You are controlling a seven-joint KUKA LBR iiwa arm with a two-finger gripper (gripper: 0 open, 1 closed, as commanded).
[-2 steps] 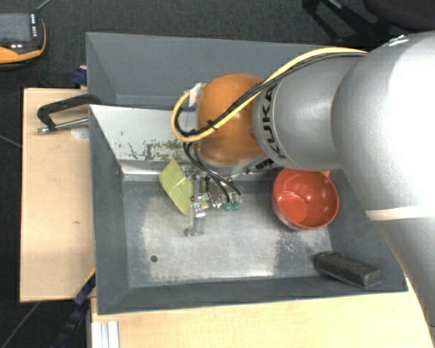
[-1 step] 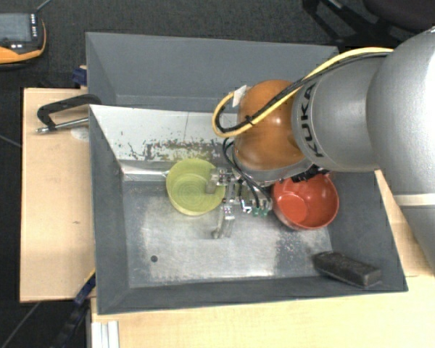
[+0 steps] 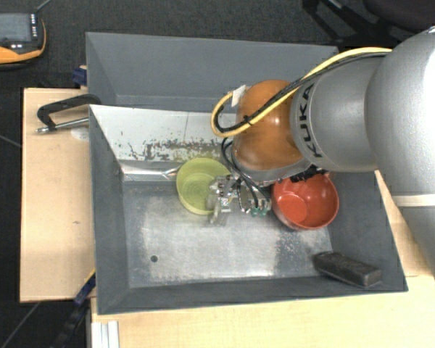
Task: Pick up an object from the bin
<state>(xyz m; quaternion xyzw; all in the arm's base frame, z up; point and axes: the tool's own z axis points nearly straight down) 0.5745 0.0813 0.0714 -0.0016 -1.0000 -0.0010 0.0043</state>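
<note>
Grey metal bin (image 3: 109, 216) seen from above, floor mostly bare. Gripper (image 3: 228, 200) low at back centre, just beside a yellow-green cup (image 3: 196, 183), red bowl (image 3: 308, 201) close on the other side. Open or closed: cannot tell. Seemingly approach stage, nothing lifted. Next, probably calls for closing on the cup's rim.

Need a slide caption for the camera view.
Gripper between a green cup and a red bowl in the grey bin; dark block lies apart.
</note>
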